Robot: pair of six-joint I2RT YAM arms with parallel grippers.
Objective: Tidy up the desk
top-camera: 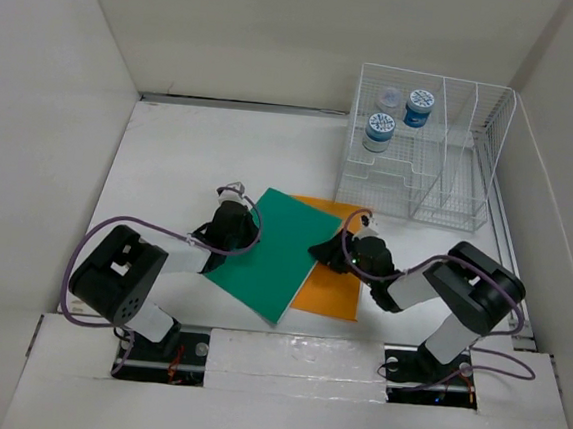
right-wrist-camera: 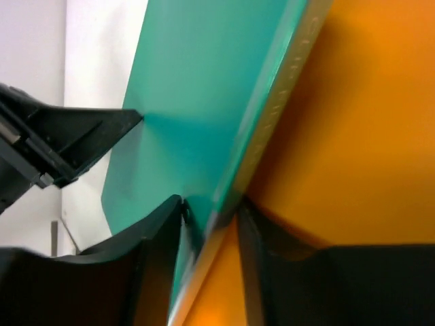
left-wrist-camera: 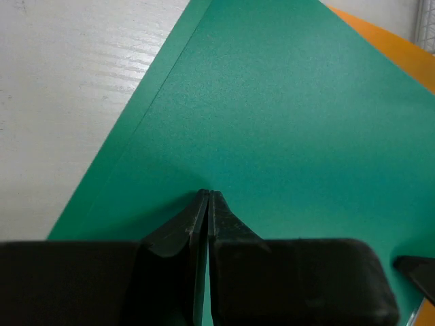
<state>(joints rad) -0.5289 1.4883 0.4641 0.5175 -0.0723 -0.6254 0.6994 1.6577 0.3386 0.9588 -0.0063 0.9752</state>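
Observation:
A green book [top-camera: 268, 253] lies on the white desk [top-camera: 170, 164], partly on top of an orange book [top-camera: 333, 284]. My left gripper [top-camera: 234, 220] is at the green book's left edge; in the left wrist view its jaws [left-wrist-camera: 207, 195] are shut, tips resting on the green cover [left-wrist-camera: 285, 122]. My right gripper [top-camera: 335, 251] is at the green book's right edge. In the right wrist view it [right-wrist-camera: 209, 207] straddles that edge, one finger on the green cover [right-wrist-camera: 197, 81] and the other down against the orange book [right-wrist-camera: 360, 136].
A white wire-mesh rack [top-camera: 448, 204] stands at the back right with jars [top-camera: 419, 106] on its shelves. White walls enclose the desk on three sides. Bare desk [left-wrist-camera: 68, 102] lies left of the green book.

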